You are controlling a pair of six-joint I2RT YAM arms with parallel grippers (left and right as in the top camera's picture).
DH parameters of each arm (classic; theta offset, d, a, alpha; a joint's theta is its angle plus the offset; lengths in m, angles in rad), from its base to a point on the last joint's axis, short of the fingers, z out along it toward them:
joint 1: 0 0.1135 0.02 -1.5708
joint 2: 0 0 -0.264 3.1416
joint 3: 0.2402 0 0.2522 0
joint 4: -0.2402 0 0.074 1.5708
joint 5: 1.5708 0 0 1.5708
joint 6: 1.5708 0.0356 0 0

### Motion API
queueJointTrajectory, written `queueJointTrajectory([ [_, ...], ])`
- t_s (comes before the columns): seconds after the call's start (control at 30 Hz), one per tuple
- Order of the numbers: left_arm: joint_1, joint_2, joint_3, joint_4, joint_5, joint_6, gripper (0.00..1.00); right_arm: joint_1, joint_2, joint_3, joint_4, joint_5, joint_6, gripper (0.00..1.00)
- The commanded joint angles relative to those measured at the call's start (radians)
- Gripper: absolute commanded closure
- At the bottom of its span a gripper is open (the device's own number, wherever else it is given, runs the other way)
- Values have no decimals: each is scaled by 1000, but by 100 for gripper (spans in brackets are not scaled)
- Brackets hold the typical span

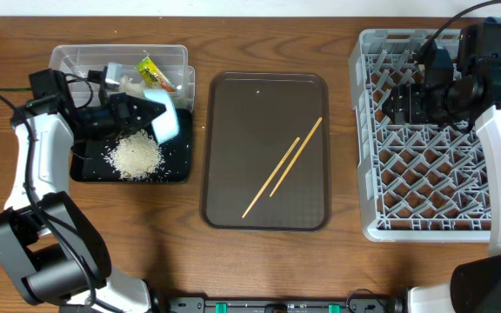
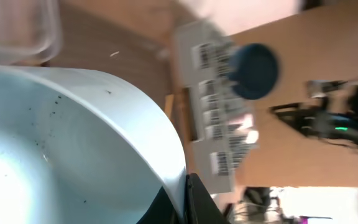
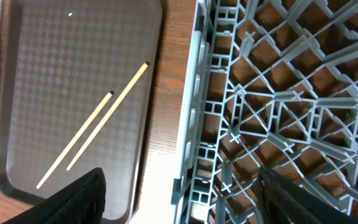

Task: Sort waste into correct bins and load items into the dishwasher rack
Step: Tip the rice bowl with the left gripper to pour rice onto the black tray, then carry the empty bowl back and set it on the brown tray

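Rice (image 1: 134, 155) in black tray (image 1: 179, 167), wrapper (image 1: 155, 72) in tub (image 1: 177, 54)

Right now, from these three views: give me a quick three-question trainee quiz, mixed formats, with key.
1. Fill in: the left gripper is shut on a tilted, small, round light-blue ____.
2. True or false: the right gripper hangs open and empty over the large grey plastic grid rack.
3. Pick one: the two thin wooden chopsticks lie A) in the rack, B) on the brown rectangular serving tray, C) in the left gripper.

Key: 1 bowl; 2 true; 3 B.
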Motion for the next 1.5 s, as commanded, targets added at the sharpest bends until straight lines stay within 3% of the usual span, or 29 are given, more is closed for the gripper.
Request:
queueJointTrajectory([
  [0.0, 47, 25, 11, -1, 185, 32, 94, 11, 6, -6, -1, -8, 11, 25],
  [0.27, 126, 31, 11, -12, 254, 13, 94, 11, 6, -6, -1, -8, 11, 25],
  [0.4, 145, 28, 11, -14, 255, -111, 94, 11, 6, -6, -1, -8, 11, 25],
  [0.5, 146, 27, 11, 11, 225, -18, 94, 11, 6, -6, -1, -8, 11, 25],
  [0.57, 153, 39, 11, 49, 170, -132, 94, 11, 6, -6, -1, -8, 11, 25],
  [0.67, 157, 50, 11, 51, 254, -226, 94, 11, 6, -6, -1, -8, 11, 25],
  [0.97, 100, 26, 11, 37, 248, -222, 94, 11, 6, -6, -1, -8, 11, 25],
  [1.07, 25, -2, 11, 34, 153, -223, 94, 11, 6, -6, -1, -8, 11, 25],
  [1.3, -256, -66, 11, 30, -283, -258, 94, 11, 6, -6, -1, -8, 11, 25],
  [1.47, -471, -64, 11, 59, -515, -258, 94, 11, 6, -6, -1, -8, 11, 24],
])
